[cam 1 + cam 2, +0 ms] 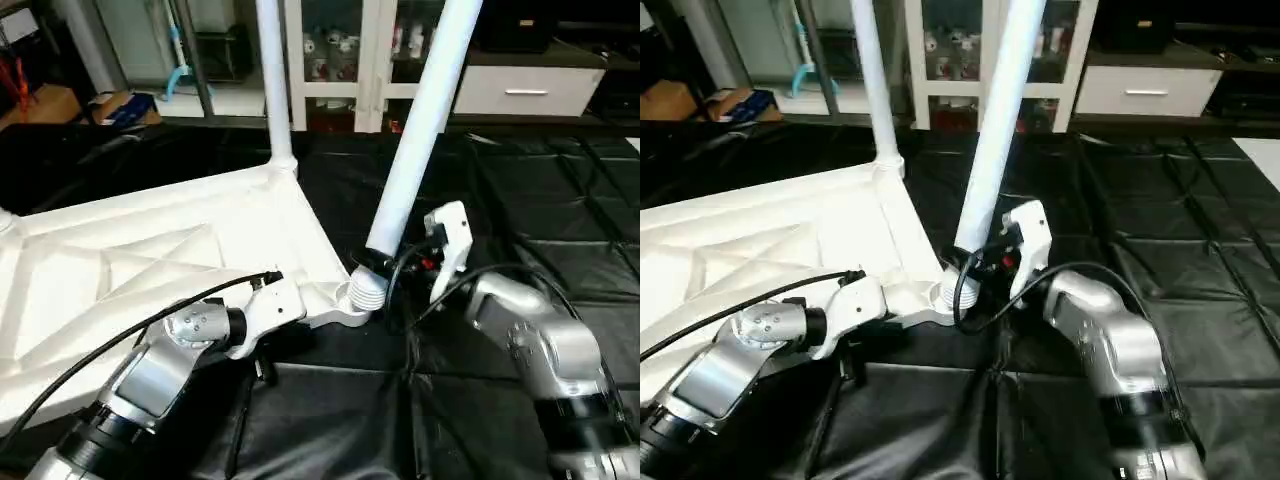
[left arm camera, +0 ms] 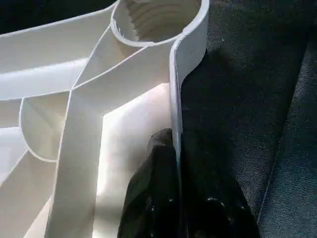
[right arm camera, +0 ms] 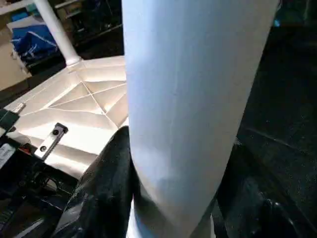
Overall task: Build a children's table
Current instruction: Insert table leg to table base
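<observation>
The right claw (image 1: 385,262) clamps the tilted leg (image 1: 420,130) above the corner socket (image 1: 355,297); the leg's long axis leans off the socket axis. The left claw (image 2: 173,163) pinches the top's rim (image 2: 174,99).

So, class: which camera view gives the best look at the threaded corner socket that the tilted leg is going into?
The left wrist view: the socket sits close, open, its inner threads plain. In the left eye view the tilted leg covers its mouth. The right wrist view shows the leg, not the socket.
</observation>
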Available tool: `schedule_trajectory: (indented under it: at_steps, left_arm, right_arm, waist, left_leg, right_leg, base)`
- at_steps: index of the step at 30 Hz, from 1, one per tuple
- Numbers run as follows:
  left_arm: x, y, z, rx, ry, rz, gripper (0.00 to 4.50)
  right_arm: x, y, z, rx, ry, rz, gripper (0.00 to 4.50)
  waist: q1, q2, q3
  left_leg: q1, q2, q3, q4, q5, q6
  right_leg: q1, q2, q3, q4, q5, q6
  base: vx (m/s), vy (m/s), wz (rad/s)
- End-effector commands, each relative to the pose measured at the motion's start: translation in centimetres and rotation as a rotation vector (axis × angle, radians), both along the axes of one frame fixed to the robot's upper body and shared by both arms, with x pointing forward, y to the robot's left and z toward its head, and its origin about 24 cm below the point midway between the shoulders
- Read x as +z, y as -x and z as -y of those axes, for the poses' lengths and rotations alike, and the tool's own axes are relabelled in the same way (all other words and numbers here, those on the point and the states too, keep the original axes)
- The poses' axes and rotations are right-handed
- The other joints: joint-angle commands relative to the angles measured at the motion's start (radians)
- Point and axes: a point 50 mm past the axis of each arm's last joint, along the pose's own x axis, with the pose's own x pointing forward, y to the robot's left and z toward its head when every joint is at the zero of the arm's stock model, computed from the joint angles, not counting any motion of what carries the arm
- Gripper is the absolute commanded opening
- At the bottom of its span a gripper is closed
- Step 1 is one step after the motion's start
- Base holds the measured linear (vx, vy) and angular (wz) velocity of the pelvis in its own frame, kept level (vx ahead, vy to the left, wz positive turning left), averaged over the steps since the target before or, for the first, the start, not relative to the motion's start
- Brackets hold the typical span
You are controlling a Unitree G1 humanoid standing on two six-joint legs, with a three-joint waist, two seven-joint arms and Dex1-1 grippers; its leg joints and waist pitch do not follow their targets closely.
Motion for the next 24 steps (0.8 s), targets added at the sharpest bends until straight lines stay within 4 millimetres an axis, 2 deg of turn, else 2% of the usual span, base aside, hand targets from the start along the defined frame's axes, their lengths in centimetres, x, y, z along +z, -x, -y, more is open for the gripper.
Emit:
schedule_trajectory:
  at_steps: [1,4,6,9,11,16,17,18,24]
  left_arm:
    - [-1.8,0.8,-0.7,0.017,-0.079,-0.068,0.04]
    - [-1.8,1.1,-0.5,0.008,-0.086,-0.073,0.04]
    - [-1.9,1.2,-0.4,0.003,-0.088,-0.077,0.04]
    - [-1.9,1.4,-0.3,-0.003,-0.091,-0.081,0.04]
    - [-1.8,1.5,-0.3,-0.004,-0.091,-0.078,0.04]
    - [-1.6,1.4,-0.1,-0.008,-0.083,-0.065,0.04]
    - [-1.6,1.4,-0.1,-0.01,-0.082,-0.064,0.04]
    - [-1.6,1.4,-0.1,-0.013,-0.082,-0.062,0.04]
    - [-1.4,1.3,0.0,-0.021,-0.081,-0.059,0.04]
  right_arm:
    - [0.0,-0.2,0.1,0.04,-0.001,-0.052,1.84]
    - [0.0,-0.6,0.1,0.086,-0.015,-0.14,1.84]
    - [0.0,-0.8,0.1,0.086,-0.028,-0.172,1.84]
    - [0.1,-1.1,0.0,0.094,-0.039,-0.211,1.84]
    - [0.2,-1.3,-0.1,0.099,-0.049,-0.235,1.84]
    - [-0.2,-1.5,-0.2,0.1,0.005,-0.215,1.84]
    - [-0.3,-1.5,-0.2,0.096,0.014,-0.21,1.84]
    - [-0.5,-1.6,-0.3,0.093,0.032,-0.205,1.84]
    - [-0.9,-2.0,-0.8,0.09,0.111,-0.164,1.84]
  waist:
    - [0.006,-0.015,-0.061]
    - [0.006,-0.022,-0.063]
    - [0.006,-0.02,-0.063]
    - [0.006,-0.03,-0.064]
    - [0.007,-0.031,-0.064]
    - [0.01,-0.031,-0.065]
    - [0.01,-0.028,-0.065]
    - [0.009,-0.03,-0.065]
    - [0.009,-0.028,-0.063]
  left_leg:
    - [-0.009,0.035,-0.009,-0.077,-0.062,0.066]
    - [-0.008,0.037,-0.008,-0.077,-0.058,0.072]
    - [-0.008,0.037,-0.008,-0.077,-0.061,0.07]
    - [-0.008,0.038,-0.007,-0.077,-0.07,0.064]
    - [-0.008,0.038,-0.008,-0.077,-0.065,0.063]
    - [-0.008,0.039,-0.006,-0.076,-0.051,0.062]
    - [-0.008,0.039,-0.007,-0.076,-0.054,0.061]
    - [-0.008,0.038,-0.006,-0.076,-0.06,0.059]
    - [-0.007,0.039,-0.006,-0.078,-0.076,0.047]
  right_leg:
    - [0.055,-0.044,0.024,-0.06,-0.14,-0.269]
    - [0.055,-0.043,0.023,-0.058,-0.116,-0.275]
    - [0.054,-0.045,0.023,-0.059,-0.117,-0.277]
    - [0.054,-0.045,0.024,-0.06,-0.13,-0.278]
    - [0.054,-0.046,0.024,-0.059,-0.133,-0.277]
    - [0.053,-0.046,0.023,-0.057,-0.113,-0.277]
    - [0.052,-0.046,0.023,-0.057,-0.116,-0.278]
    - [0.053,-0.047,0.024,-0.059,-0.122,-0.277]
    - [0.05,-0.046,0.024,-0.06,-0.14,-0.276]
  base:
    - [0.0,0.0,0.0]
    - [0.0,0.0,0.0]
    - [0.0,0.0,0.0]
    - [0.0,0.0,0.0]
    - [0.0,0.0,0.0]
    - [0.0,0.0,0.0]
    - [0.0,0.0,0.0]
    - [0.0,0.0,0.0]
    - [0.0,0.0,0.0]
